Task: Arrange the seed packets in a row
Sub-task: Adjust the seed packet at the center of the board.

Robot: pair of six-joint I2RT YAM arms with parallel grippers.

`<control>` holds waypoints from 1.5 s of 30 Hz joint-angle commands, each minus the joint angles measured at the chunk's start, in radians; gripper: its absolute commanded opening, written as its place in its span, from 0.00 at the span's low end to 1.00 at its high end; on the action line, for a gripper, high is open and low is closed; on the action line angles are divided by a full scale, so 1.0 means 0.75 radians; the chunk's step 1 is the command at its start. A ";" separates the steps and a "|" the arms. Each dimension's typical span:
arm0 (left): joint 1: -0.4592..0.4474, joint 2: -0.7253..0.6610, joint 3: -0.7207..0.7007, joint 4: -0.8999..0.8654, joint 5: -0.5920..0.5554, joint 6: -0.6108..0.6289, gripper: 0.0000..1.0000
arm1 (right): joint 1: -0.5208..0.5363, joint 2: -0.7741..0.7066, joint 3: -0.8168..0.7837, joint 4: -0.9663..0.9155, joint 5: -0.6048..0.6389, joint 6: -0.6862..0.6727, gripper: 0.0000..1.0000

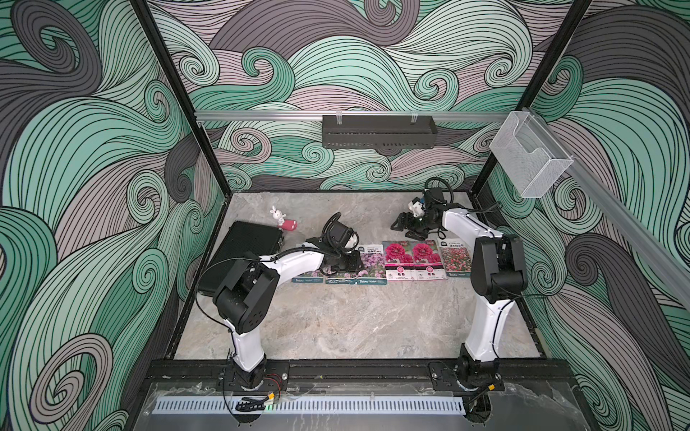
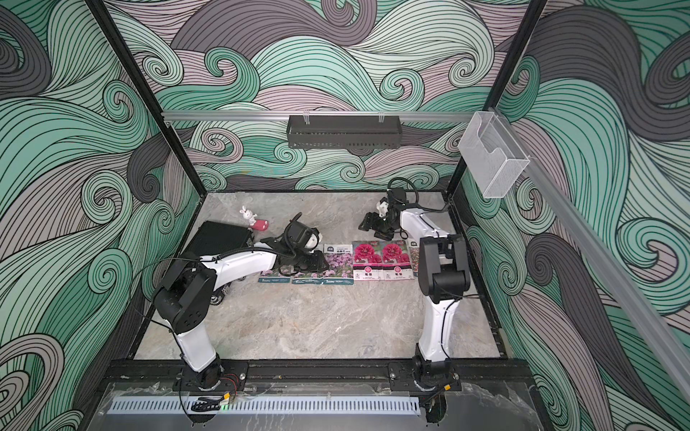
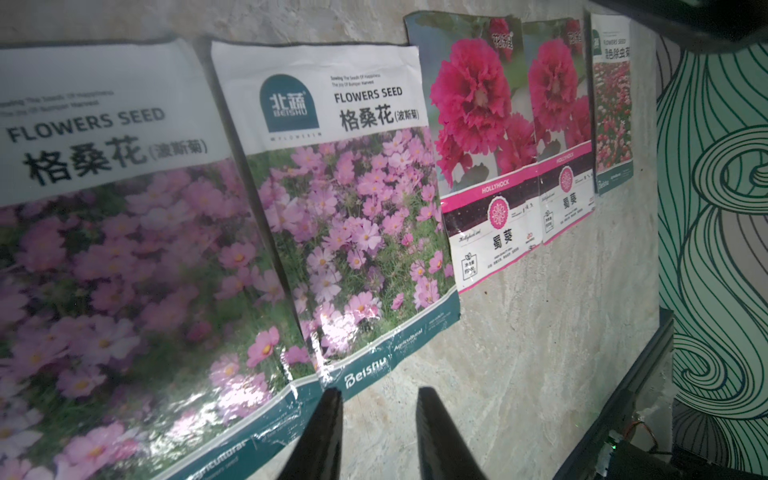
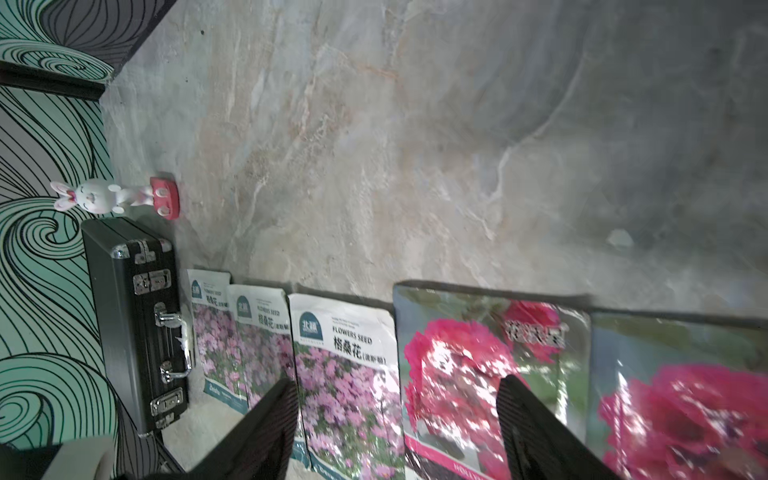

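Observation:
Several seed packets lie side by side in a row across the middle of the table. Three purple-pink ones [image 1: 369, 261] are at the left, two magenta ones [image 1: 397, 259] come after them, and a red-pink mix [image 1: 453, 261] ends the row at the right. My left gripper [image 1: 353, 265] hangs low over the purple packets, partly hiding them. In the left wrist view it [image 3: 380, 399] is open by a narrow gap at a packet's [image 3: 353, 228] near edge, with bare table between the fingers. My right gripper [image 1: 405, 227] hovers behind the magenta packets [image 4: 478, 374], open wide [image 4: 399, 386] and holding nothing.
A black ribbed case [image 1: 246, 242] lies at the left end of the row, close to the first packet. A white bunny figure [image 1: 278, 216] on a red base stands behind it. A black shelf [image 1: 379, 131] and a clear basket [image 1: 530, 156] hang on the wall rails.

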State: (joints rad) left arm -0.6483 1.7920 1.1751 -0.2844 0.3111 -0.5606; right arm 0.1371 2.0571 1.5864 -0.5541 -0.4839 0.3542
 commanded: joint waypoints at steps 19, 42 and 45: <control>0.003 -0.096 -0.094 0.050 -0.005 -0.039 0.32 | 0.081 0.294 0.220 -0.025 0.017 0.002 0.75; -0.001 -0.097 -0.141 0.111 0.013 -0.058 0.32 | 0.101 0.132 -0.019 0.013 0.045 -0.022 0.74; 0.001 -0.092 -0.135 0.109 0.013 -0.056 0.32 | 0.093 0.101 0.002 0.009 0.055 -0.032 0.77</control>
State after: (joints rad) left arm -0.6483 1.7428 1.0706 -0.2134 0.3149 -0.5953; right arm 0.2066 2.1769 1.5887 -0.5232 -0.4686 0.3447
